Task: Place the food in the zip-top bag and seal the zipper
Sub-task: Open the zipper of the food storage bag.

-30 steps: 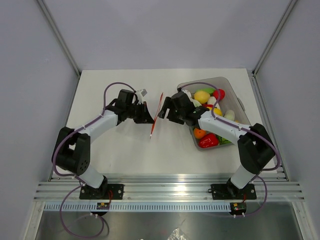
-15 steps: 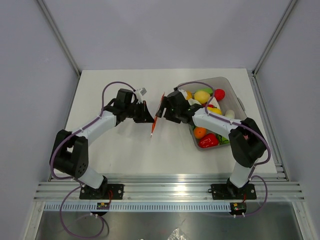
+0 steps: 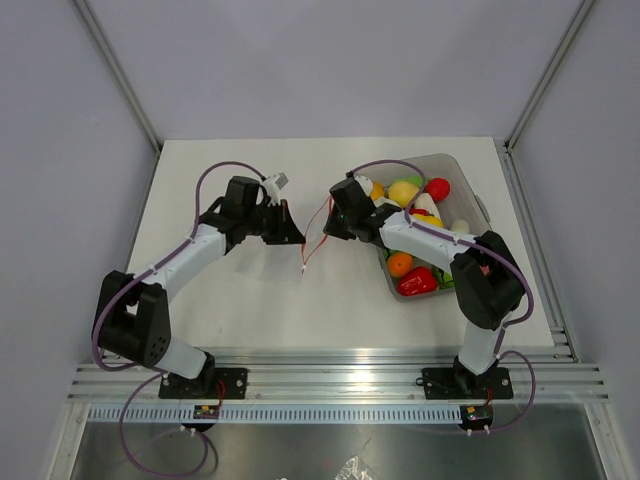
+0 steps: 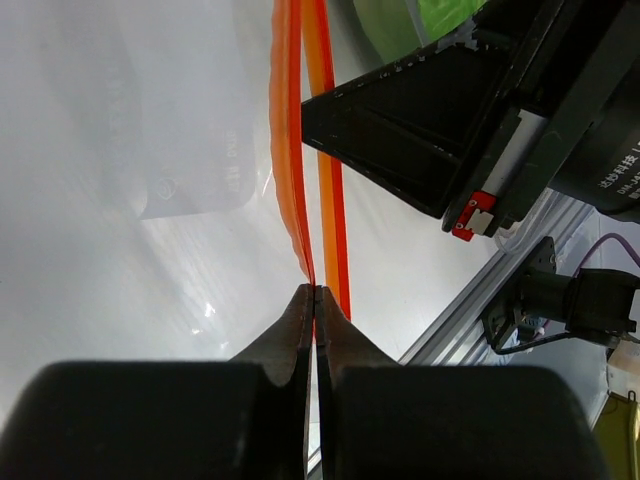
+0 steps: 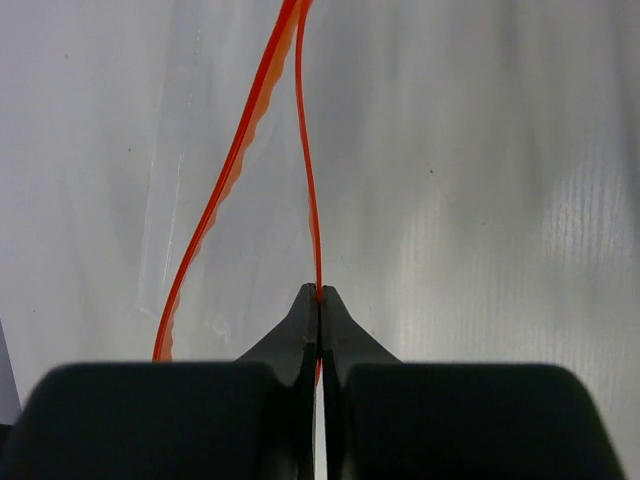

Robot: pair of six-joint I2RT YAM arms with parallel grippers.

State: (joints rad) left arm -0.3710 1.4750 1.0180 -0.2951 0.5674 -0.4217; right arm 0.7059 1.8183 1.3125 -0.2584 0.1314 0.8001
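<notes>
**Both Grippers Pinched the Zipper**

The left gripper [image 4: 315, 292] was squeezed tight shut. Its two black fingers [image 4: 285, 335] pinched one red-orange strip of the zipper [image 4: 288, 150], and no gap showed between them. The right gripper [image 5: 319, 293] was shut tight too. It pinched the other strip, which looked like a thin red line from its own camera.

The two strips bowed apart from each other, so the mouth of the bag [image 4: 190, 170] was open a little. The bag was clear and thin. It sat just to the left of the grey tub [image 3: 476, 200], between the two grippers. The right gripper was on the side next to the tub. The left gripper was on the side away from the tub. It was not clear whether the bag touched the white table [image 3: 250, 290].

The food [image 3: 405, 192] lay inside the tub in a pile of yellow, red, orange, green and white pieces. The right arm reached out over the tub's left side.
</notes>
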